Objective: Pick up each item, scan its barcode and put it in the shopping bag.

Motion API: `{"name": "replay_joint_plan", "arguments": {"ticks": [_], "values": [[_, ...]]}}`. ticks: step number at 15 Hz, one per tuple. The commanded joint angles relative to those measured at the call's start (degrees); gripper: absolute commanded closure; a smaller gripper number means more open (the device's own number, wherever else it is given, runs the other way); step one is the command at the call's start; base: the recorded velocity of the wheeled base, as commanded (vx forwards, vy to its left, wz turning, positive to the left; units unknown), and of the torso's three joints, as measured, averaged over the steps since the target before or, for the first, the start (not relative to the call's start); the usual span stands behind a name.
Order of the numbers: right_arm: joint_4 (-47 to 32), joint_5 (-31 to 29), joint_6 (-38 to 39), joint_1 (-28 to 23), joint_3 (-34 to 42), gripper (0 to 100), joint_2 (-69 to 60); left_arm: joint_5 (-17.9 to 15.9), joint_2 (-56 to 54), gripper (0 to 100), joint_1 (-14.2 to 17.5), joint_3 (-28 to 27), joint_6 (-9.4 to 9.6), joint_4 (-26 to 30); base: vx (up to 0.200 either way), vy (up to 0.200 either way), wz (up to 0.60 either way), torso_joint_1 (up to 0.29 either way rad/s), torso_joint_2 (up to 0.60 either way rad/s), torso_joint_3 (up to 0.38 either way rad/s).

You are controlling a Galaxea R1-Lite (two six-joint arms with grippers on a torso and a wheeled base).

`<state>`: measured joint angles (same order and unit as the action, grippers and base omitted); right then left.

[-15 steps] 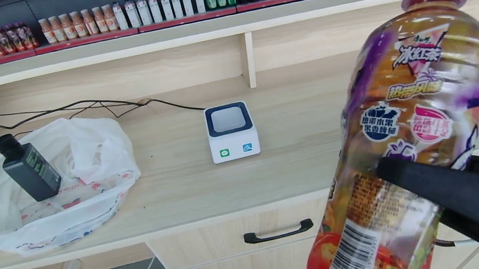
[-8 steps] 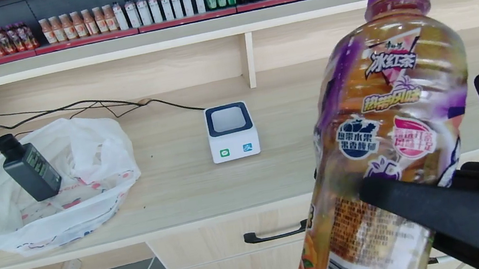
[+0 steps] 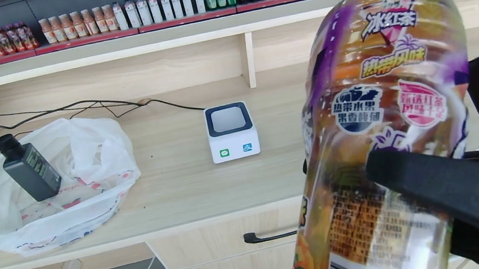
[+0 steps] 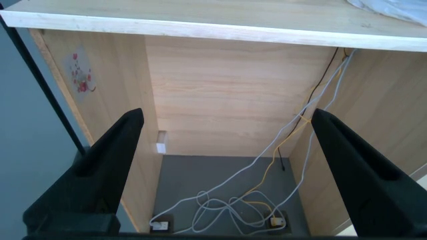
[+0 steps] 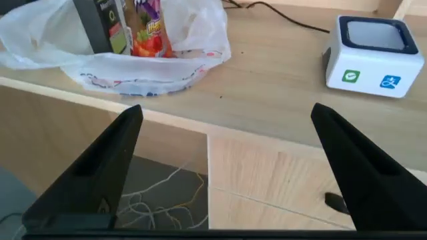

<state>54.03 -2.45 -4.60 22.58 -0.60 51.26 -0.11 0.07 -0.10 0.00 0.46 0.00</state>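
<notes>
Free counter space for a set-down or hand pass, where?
Bare counter between the shopping bag and the scanner, running to the front edge. Another strip behind the scanner, crossed by a cable. Crowded: the left end, with bag and black bottle. Right of the scanner, the tea bottle hides most.

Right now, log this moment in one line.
right fingers hold tea bottle aloft | scanner on counter | bag holds dark bottle | left fingers open

The shopping bag [image 3: 98, 146] lies at the counter's [image 3: 180, 188] left end, by the front edge, with a smaller bottle [image 3: 29, 168] leaning inside it. The scanner [image 3: 231, 131] sits mid-counter, its cable [image 3: 83, 103] running toward the back left. The tea bottle [image 3: 383, 120] hangs before the front edge, right of the scanner.
</notes>
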Motion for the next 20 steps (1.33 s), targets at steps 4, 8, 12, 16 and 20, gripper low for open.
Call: {"name": "replay_joint_plan", "arguments": {"ticks": [4, 8, 12, 16, 20], "values": [[-43.7, 2.9, -1.6, 0.2, 0.4, 0, -38.9, 0.0, 0.0, 0, 0.0, 0.0, -0.02, 0.0, 0.000, 0.000, 0.00, 0.000, 0.00, 0.000], [-53.5, 3.5, 1.1, -0.8, 0.6, 0, -51.3, 0.0, 0.0, 0, 0.0, 0.0, -0.02, 0.0, 0.000, 0.000, 0.00, 0.000, 0.00, 0.000], [-53.8, 2.2, 6.0, -5.8, 0.6, 0, -49.6, 0.0, 0.0, 0, 0.0, 0.0, -0.02, 0.1, 0.000, 0.000, 0.00, 0.000, 0.00, 0.000], [-53.8, 2.2, 5.8, -17.7, 0.6, 0, -42.8, 0.0, 0.0, 0, 0.0, 0.0, -0.11, 0.1, 0.000, 0.000, 0.00, 0.000, 0.00, 0.000], [-53.8, 3.0, 3.5, -22.5, 0.6, 0, -50.7, 0.0, 0.0, 0, 0.0, 0.0, -0.02, 0.0, 0.000, 0.000, 0.00, 0.000, 0.00, 0.000]]}}
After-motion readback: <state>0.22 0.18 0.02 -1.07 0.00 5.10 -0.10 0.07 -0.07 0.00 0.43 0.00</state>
